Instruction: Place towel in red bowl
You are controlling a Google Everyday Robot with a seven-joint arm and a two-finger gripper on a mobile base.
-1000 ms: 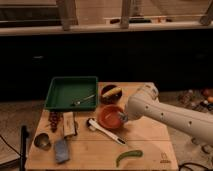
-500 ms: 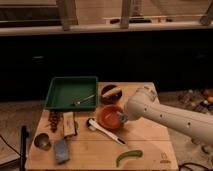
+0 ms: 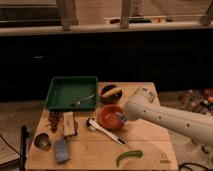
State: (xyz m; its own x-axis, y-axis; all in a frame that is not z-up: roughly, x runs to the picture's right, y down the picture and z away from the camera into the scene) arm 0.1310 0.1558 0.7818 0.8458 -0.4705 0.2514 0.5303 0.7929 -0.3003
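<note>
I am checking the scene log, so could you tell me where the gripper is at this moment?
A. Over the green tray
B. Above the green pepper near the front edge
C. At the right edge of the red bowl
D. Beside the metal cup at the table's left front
C: the gripper sits at the end of the white arm, right at the right-hand rim of the red bowl, well away from the green tray.
</note>
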